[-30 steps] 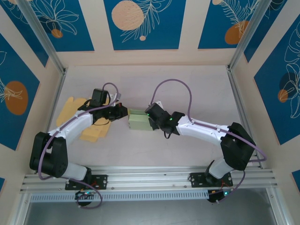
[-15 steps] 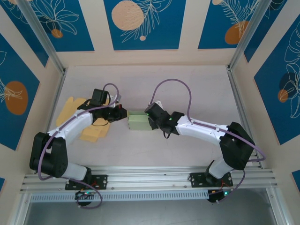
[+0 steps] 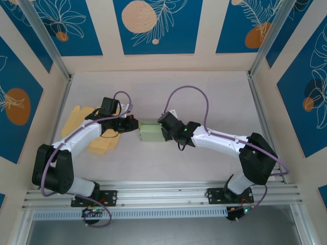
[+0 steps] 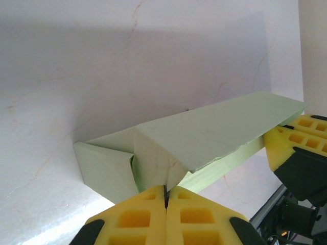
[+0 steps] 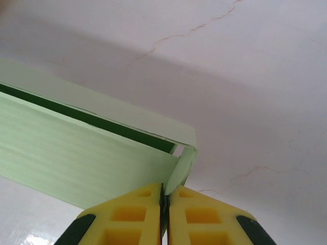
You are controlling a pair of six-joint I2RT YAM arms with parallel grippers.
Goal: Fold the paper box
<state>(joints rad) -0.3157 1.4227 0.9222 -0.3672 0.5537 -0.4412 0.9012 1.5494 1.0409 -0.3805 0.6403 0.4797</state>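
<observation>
The paper box [image 3: 152, 131] is pale green and is up in the air over the middle of the table, held between both arms. My left gripper [image 3: 137, 124] is at its left end. In the left wrist view the yellow fingers [image 4: 138, 217] are shut, and the left gripper [image 4: 164, 190] pinches a folded end flap of the box [image 4: 219, 127]. My right gripper [image 3: 164, 130] is at the right end. In the right wrist view the right gripper [image 5: 163, 190] is shut on the curled end flap of the box [image 5: 76, 158]. A dark slit shows under the box's top panel.
Several flat yellow sheets [image 3: 84, 120] lie on the table at the left, partly under the left arm. Aluminium posts [image 3: 61, 66] stand at the back corners and a rail [image 3: 163, 191] runs along the near edge. The right gripper's yellow fingers [image 4: 299, 140] show past the box's far end.
Hardly anything differs. Both grippers keep their hold and the box has shifted a touch to the left.
</observation>
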